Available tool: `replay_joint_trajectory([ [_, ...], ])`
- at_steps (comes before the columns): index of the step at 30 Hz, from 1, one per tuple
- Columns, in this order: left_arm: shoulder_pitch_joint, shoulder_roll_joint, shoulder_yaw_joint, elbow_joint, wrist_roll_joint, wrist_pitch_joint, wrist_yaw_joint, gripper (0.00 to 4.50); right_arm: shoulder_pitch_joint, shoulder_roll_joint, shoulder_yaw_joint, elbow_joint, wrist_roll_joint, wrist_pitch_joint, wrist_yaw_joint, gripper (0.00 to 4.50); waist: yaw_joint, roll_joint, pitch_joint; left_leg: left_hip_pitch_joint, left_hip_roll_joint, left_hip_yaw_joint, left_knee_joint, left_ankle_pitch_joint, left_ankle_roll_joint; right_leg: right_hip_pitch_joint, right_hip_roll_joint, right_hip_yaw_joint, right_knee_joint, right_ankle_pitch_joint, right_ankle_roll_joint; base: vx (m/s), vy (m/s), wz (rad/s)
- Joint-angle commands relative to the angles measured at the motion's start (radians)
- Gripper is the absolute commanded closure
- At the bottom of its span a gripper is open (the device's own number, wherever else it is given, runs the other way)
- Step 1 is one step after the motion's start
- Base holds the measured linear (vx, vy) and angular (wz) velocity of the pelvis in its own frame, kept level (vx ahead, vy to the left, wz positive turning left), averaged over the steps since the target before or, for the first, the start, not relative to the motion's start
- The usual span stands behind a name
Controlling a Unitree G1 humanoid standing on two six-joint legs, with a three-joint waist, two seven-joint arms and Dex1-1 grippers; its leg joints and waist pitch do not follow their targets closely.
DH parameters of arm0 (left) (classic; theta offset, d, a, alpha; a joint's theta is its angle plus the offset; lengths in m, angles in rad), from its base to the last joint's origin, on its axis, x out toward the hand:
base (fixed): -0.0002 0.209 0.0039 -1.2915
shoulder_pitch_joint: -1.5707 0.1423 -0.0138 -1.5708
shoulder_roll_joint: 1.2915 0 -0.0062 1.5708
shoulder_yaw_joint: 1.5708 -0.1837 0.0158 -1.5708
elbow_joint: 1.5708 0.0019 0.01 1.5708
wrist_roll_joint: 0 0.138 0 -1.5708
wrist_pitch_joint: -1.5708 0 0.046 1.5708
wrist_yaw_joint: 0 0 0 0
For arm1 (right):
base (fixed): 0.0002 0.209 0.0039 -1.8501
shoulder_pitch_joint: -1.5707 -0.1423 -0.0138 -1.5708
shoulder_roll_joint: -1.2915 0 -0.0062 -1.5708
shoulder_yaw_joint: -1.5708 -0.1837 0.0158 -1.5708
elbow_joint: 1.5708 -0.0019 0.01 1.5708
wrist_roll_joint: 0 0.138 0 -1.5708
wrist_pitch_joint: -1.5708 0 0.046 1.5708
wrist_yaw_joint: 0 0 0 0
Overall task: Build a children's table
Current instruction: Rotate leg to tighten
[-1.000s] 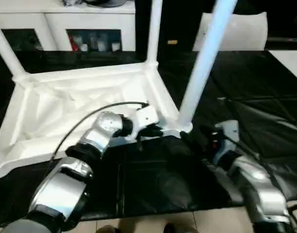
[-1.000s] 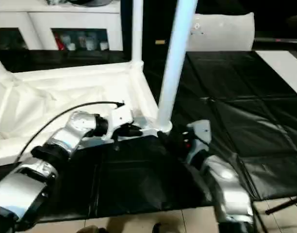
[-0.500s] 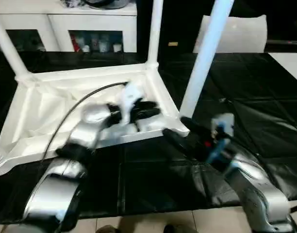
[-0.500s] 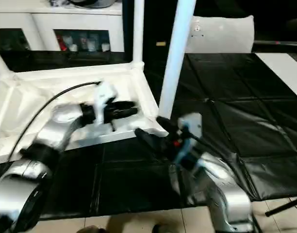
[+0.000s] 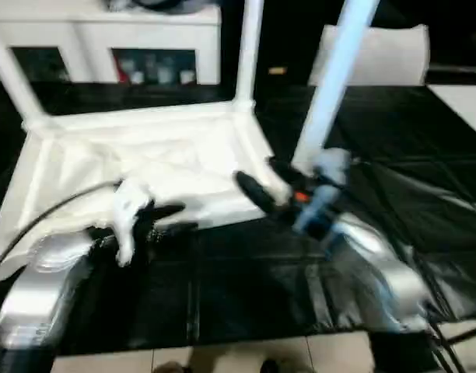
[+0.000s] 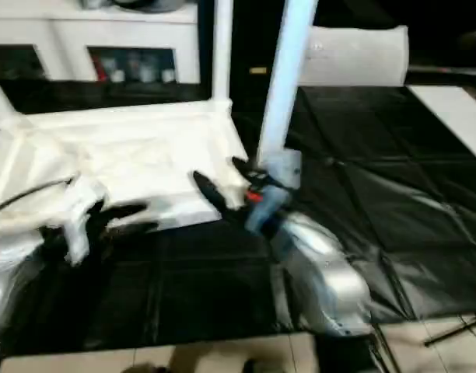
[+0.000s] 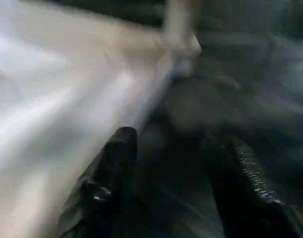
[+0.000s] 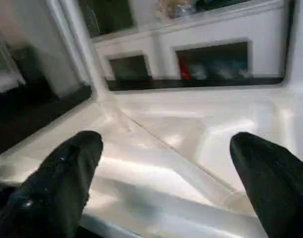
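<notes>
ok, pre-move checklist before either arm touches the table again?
1. Tabletop lying underside up on the black mat: ok.
2. Legs seated in the sockets: three stand upright, the near right leg, the far right leg and the far left leg: ok. Fourth leg at the near left corner: cannot tell.
3. Left gripper open and holding nothing, off the near rim: ok.
4. Right gripper open, fingers spread above the ribbed underside, holding nothing: ok.
5. Right gripper close beside the near right leg; clearance from it: cannot tell.
</notes>
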State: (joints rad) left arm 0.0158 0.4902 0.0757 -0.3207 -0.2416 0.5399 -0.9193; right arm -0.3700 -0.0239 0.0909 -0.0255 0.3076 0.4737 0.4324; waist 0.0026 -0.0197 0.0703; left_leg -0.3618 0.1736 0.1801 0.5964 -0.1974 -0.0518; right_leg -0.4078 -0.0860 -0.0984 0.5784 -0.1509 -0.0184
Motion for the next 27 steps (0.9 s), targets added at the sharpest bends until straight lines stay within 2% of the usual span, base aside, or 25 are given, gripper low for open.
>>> replay_joint_trajectory([
  [1,0.032,0.014,-0.003,-0.071,0.015,0.061,0.035,1.84,-0.033,0.005,0.006,0.072,-0.041,-0.013,-0.044,0.00,-0.008,0.016,-0.049,0.022,0.055,-0.025,-0.086,-0.372,-0.036,0.023,-0.058,0.064,-0.082,-0.510,-0.118,0.000,0.000,0.00],
  [2,0.060,0.015,-0.005,-0.091,0.033,0.084,0.056,1.73,-0.062,0.017,-0.002,0.121,-0.050,-0.021,-0.069,0.00,-0.010,0.017,-0.048,0.021,0.053,-0.025,-0.086,-0.377,-0.034,0.022,-0.057,0.065,-0.085,-0.521,-0.112,0.000,0.000,0.00],
  [3,0.076,0.015,-0.005,-0.103,0.047,0.099,0.075,1.73,-0.082,0.024,-0.009,0.156,-0.055,-0.030,-0.086,0.00,-0.016,0.015,-0.047,0.013,0.054,-0.031,-0.088,-0.378,-0.037,0.029,-0.057,0.063,-0.083,-0.528,-0.107,0.000,0.000,0.00],
  [4,0.094,0.013,-0.004,-0.113,0.069,0.118,0.111,1.50,-0.112,0.032,-0.015,0.209,-0.072,-0.054,-0.116,0.00,-0.016,0.016,-0.048,0.018,0.052,-0.029,-0.086,-0.381,-0.038,0.025,-0.055,0.063,-0.087,-0.534,-0.095,0.000,0.000,0.00],
  [5,0.099,0.014,-0.005,-0.112,0.080,0.124,0.124,1.46,-0.123,0.035,-0.017,0.230,-0.079,-0.067,-0.127,0.00,-0.019,0.010,-0.050,0.019,0.052,-0.030,-0.085,-0.384,-0.036,0.024,-0.054,0.063,-0.087,-0.533,-0.092,0.000,0.000,0.00],
  [7,0.113,0.037,-0.021,-0.115,0.117,0.137,0.157,1.37,-0.156,0.044,-0.037,0.295,-0.095,-0.100,-0.173,0.00,-0.019,0.016,-0.049,0.019,0.051,-0.032,-0.085,-0.390,-0.037,0.024,-0.053,0.062,-0.088,-0.540,-0.086,0.000,0.000,0.00],
  [8,0.117,0.047,-0.029,-0.112,0.135,0.139,0.175,1.22,-0.174,0.047,-0.050,0.330,-0.104,-0.120,-0.198,0.00,-0.020,0.015,-0.050,0.020,0.052,-0.033,-0.085,-0.394,-0.038,0.022,-0.053,0.062,-0.087,-0.536,-0.084,0.000,0.000,0.00],
  [9,0.118,0.054,-0.033,-0.105,0.155,0.142,0.199,1.22,-0.194,0.049,-0.069,0.372,-0.114,-0.142,-0.234,0.00,-0.022,0.015,-0.052,0.019,0.052,-0.035,-0.085,-0.398,-0.043,0.022,-0.050,0.061,-0.082,-0.517,-0.087,0.000,0.000,0.00],
  [12,0.100,0.038,-0.026,-0.079,0.173,0.150,0.251,1.22,-0.227,0.039,-0.109,0.449,-0.139,-0.196,-0.318,0.00,-0.018,0.019,-0.054,0.028,0.052,-0.029,-0.082,-0.401,-0.050,0.017,-0.047,0.063,-0.081,-0.473,-0.100,0.000,0.000,0.00],
  [15,0.085,0.038,-0.033,-0.070,0.189,0.151,0.276,1.22,-0.251,0.023,-0.139,0.512,-0.155,-0.228,-0.385,0.00,-0.013,0.021,-0.057,0.026,0.052,-0.030,-0.084,-0.396,-0.056,0.021,-0.044,0.064,-0.073,-0.422,-0.108,0.000,0.000,0.00],
  [16,0.072,0.033,-0.037,-0.058,0.197,0.144,0.293,1.22,-0.263,0.001,-0.165,0.553,-0.167,-0.263,-0.436,0.00,-0.011,0.022,-0.062,0.023,0.051,-0.028,-0.083,-0.375,-0.056,0.025,-0.043,0.065,-0.065,-0.370,-0.120,0.000,0.000,0.00],
  [20,0.046,0.013,-0.044,-0.038,0.198,0.127,0.318,1.22,-0.279,-0.051,-0.214,0.620,-0.175,-0.319,-0.508,0.00,-0.001,0.020,-0.068,0.028,0.050,-0.018,-0.076,-0.328,-0.049,0.024,-0.044,0.070,-0.060,-0.303,-0.142,0.000,0.000,0.00],
  [22,0.038,0.010,-0.056,-0.027,0.208,0.117,0.331,1.22,-0.284,-0.077,-0.241,0.647,-0.174,-0.341,-0.526,0.00,0.010,0.020,-0.074,0.018,0.046,-0.015,-0.072,-0.253,-0.033,0.037,-0.042,0.071,-0.047,-0.234,-0.154,0.000,0.000,0.00],
  [27,0.015,-0.008,-0.066,-0.009,0.209,0.107,0.353,1.22,-0.289,-0.134,-0.277,0.685,-0.176,-0.380,-0.537,0.00,0.017,0.015,-0.078,0.012,0.045,-0.013,-0.068,-0.195,-0.017,0.046,-0.041,0.070,-0.039,-0.188,-0.161,0.000,0.000,0.00],
])
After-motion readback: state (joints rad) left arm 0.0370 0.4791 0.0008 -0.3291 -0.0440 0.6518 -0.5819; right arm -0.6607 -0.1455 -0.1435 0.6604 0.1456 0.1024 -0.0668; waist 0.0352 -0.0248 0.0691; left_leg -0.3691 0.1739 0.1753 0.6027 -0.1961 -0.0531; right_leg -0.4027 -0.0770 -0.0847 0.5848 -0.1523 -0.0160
